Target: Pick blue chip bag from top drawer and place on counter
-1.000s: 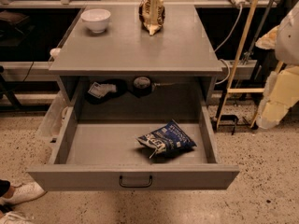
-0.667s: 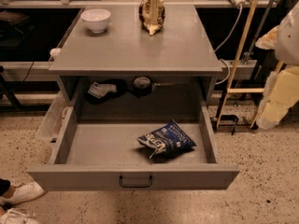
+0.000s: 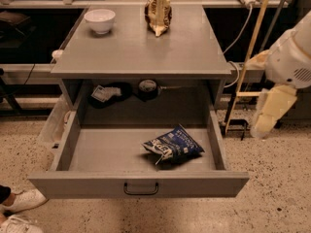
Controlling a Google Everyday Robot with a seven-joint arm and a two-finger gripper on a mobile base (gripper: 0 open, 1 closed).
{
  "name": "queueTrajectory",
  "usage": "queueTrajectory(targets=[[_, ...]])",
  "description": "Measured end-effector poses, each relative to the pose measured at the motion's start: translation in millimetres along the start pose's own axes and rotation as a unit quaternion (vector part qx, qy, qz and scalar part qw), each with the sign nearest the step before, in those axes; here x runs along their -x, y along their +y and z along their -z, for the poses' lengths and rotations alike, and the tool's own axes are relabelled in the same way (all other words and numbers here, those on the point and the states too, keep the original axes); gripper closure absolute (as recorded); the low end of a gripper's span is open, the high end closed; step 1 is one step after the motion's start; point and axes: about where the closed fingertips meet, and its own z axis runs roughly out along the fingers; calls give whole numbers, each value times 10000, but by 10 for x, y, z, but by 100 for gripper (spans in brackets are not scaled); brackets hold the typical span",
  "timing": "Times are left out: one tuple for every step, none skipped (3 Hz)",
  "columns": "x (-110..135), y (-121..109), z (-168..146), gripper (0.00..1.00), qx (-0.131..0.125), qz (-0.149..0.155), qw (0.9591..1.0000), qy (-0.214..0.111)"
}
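The blue chip bag (image 3: 172, 144) lies crumpled on the floor of the open top drawer (image 3: 138, 184), right of centre and near the front. The drawer is pulled fully out below the counter (image 3: 141, 47). My gripper (image 3: 265, 125) hangs at the end of the white and cream arm (image 3: 291, 57). It is off the drawer's right side, apart from the bag and about level with the drawer. Nothing shows in it.
A white bowl (image 3: 99, 20) stands at the counter's back left and a brown-and-cream bag (image 3: 158, 13) upright at the back centre. Dark items (image 3: 124, 91) lie in the recess behind the drawer. A wooden pole and cables (image 3: 248, 57) stand right of the cabinet. Shoes (image 3: 17, 208) are at the lower left.
My arm has moved a little to the left and down, closer to the drawer's right side. The bag, drawer and counter items have not moved.
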Motion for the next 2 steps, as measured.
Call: queueTrajectory(targets=[[-52, -237, -635, 0, 461, 211, 9972, -549], [287, -392, -1338, 0, 775, 544, 9879, -1227]])
